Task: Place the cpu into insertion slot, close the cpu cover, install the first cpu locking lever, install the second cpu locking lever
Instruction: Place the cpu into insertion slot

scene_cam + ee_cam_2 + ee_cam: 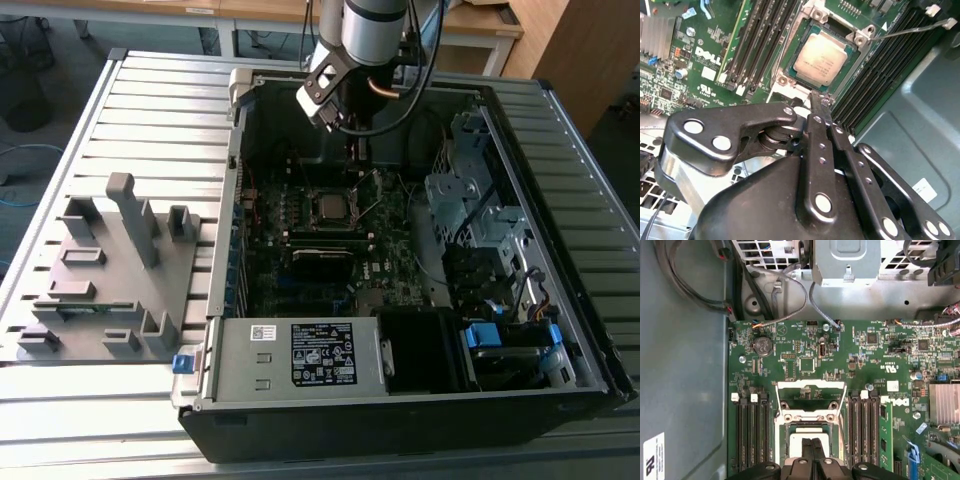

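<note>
The cpu (819,59), a pale metallic square, lies seated in the insertion slot (786,81) on the green board; in the exterior view it shows mid-case (330,206). My gripper (821,100) is shut, its thin fingertips pressed together just above the slot's near rim, with nothing visible between them. In the first wrist view the gripper (813,442) hangs over the cpu (799,441). The silver cpu cover (810,385) stands swung open beyond the slot, with board showing through its cut-out. One thin wire locking lever (910,31) sticks out free beside the slot.
Long black memory slots (756,45) flank the socket on both sides. The case's metal wall (920,130) is close to the gripper. A grey fixture plate (110,270) lies on the exterior view's left, a drive cage (470,200) on its right, and the power supply (300,355) in front.
</note>
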`<state>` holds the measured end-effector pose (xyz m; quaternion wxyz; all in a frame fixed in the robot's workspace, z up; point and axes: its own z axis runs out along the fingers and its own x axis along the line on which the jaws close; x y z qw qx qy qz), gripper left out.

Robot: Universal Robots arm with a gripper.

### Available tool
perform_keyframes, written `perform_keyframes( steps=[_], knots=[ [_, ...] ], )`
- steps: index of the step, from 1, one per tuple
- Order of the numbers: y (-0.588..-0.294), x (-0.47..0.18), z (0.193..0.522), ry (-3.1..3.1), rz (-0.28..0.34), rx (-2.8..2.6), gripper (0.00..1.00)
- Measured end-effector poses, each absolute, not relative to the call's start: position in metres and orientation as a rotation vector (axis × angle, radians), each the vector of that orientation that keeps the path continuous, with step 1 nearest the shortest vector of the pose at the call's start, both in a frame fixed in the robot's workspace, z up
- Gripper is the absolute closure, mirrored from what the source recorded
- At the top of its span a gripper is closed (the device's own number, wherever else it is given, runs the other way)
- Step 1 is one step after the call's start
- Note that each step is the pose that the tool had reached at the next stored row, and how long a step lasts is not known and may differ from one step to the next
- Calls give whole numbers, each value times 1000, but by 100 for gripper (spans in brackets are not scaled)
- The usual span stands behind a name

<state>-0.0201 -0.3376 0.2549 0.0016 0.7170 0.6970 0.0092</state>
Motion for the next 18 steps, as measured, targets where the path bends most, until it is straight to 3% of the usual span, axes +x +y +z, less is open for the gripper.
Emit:
perform_keyframes(
  steps=[18],
  knots=[
    [-338, -12, 257, 2189, 27, 2252, 90]
  ],
)
